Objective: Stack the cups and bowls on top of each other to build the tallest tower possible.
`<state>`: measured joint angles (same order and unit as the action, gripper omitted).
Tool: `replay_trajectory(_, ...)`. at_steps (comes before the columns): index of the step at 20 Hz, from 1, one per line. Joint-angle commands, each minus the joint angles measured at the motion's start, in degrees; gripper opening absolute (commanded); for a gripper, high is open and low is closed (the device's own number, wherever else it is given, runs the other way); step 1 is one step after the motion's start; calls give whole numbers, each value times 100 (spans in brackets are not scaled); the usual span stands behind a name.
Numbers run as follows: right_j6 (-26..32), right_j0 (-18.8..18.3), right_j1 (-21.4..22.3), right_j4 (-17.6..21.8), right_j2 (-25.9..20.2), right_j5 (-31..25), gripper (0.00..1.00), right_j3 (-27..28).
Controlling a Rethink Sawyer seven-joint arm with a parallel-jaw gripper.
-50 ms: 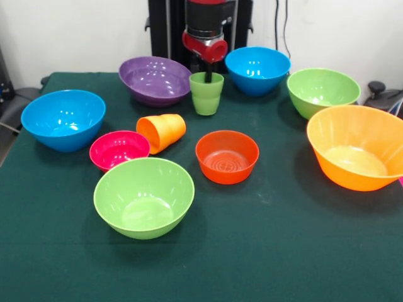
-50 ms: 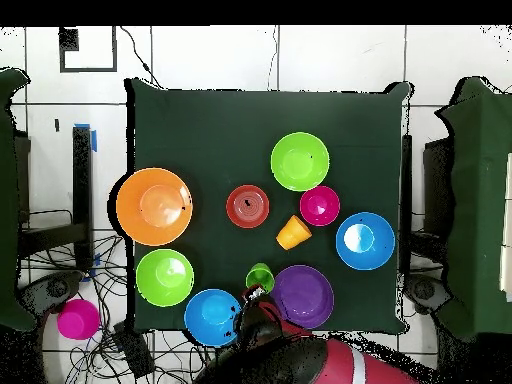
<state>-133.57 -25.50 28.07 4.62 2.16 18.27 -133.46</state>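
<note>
The light green cup (image 1: 206,97) (image 2: 260,277) stands upright between the purple bowl (image 1: 155,80) (image 2: 303,296) and a blue bowl (image 1: 257,70) (image 2: 213,317). My gripper (image 1: 208,77) (image 2: 252,292) hangs right over the cup, its tip dipping inside the rim. The orange cup (image 1: 162,132) (image 2: 293,232) lies on its side beside the small magenta bowl (image 1: 118,150) (image 2: 320,205). The orange-red bowl (image 1: 227,156) (image 2: 247,206), two light green bowls (image 1: 144,196) (image 1: 323,92), another blue bowl (image 1: 63,119) and the large orange bowl (image 1: 359,148) stand apart, all upright.
The green cloth table (image 1: 283,251) ends close behind the back row of bowls. A magenta bowl (image 2: 77,319) lies on the floor off the table, among cables. Dark chairs (image 2: 480,200) stand along both sides.
</note>
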Motion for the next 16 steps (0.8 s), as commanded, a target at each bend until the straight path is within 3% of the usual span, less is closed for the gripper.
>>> replay_trajectory(1,-745,307,-268,-61,-297,417,0,700)
replay_trajectory(4,-628,346,-250,-4,-264,317,0,747)
replay_trajectory(8,-575,97,-179,62,-498,-148,0,694)
replay_trajectory(16,-530,128,340,-21,-498,-472,0,544)
